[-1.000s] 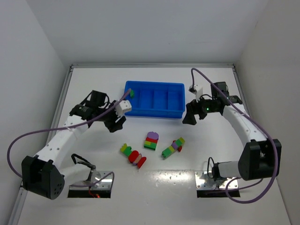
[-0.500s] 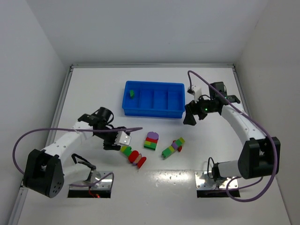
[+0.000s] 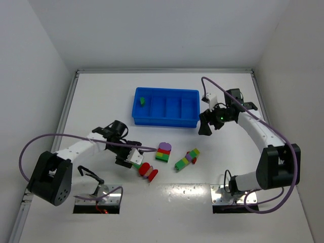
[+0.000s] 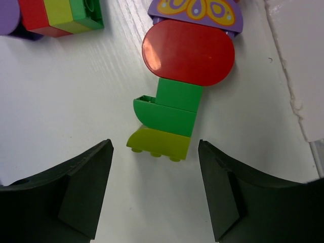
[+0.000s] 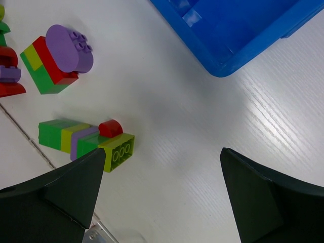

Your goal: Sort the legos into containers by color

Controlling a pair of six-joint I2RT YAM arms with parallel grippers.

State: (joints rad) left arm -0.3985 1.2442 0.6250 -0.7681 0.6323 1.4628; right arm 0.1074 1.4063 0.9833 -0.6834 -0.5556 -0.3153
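tray (image 3: 164, 123) 1 | compartments (image 3: 173, 107) 4 | lego stacks (image 3: 144, 168) (image 3: 163, 152) (image 3: 187, 159) 3 | single green lego (image 3: 143, 100) 1 | pincers (image 4: 154, 147) (image 5: 162, 152) 2

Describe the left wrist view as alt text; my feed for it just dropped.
The left gripper is open, its jaws flanking without touching the yellow-green brick at the near end of a joined lego stack lying on the white table. Beyond it come green, a red oval and a purple butterfly-printed piece. A second stack sits top left.

A white table (image 3: 101, 96) with faint wood grain lies inside a plain enclosure. A grey metal rail (image 3: 162, 71) runs along its far edge and down both sides, below bare white walls (image 3: 162, 30).
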